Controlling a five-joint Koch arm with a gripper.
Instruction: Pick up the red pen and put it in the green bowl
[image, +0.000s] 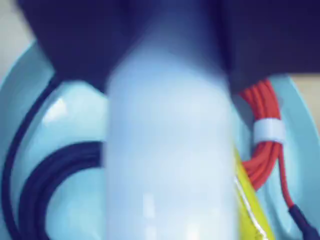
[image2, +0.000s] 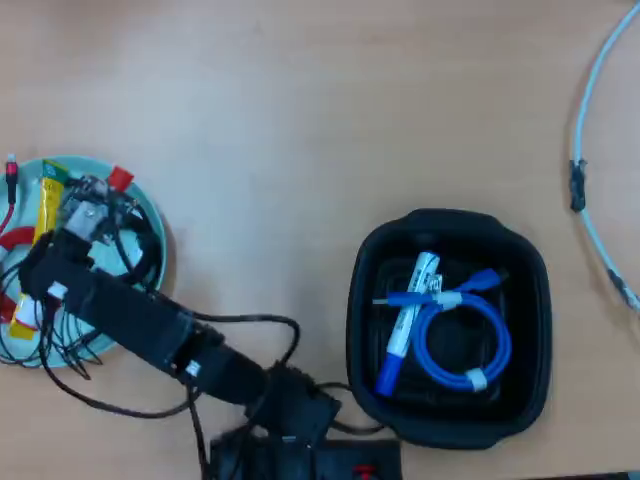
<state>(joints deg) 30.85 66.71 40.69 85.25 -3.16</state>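
One red pen (image2: 112, 184), one green bowl (image2: 158, 243), one black tray (image2: 452, 420) on the table (image2: 300, 120). The bowl sits at the table's left edge in the overhead view, the tray near the bottom edge. The pincer (image2: 95, 205) holds the pen over the bowl; its red cap points toward the table's top edge, the long axis running down the wrist view (blurred white barrel (image: 170, 150)). In the bowl: one yellow tube (image2: 45, 215), one red cable (image: 262, 135), one dark cable (image: 50, 175). In the tray: one blue-capped marker (image2: 400, 335), one blue cable (image2: 470, 345).
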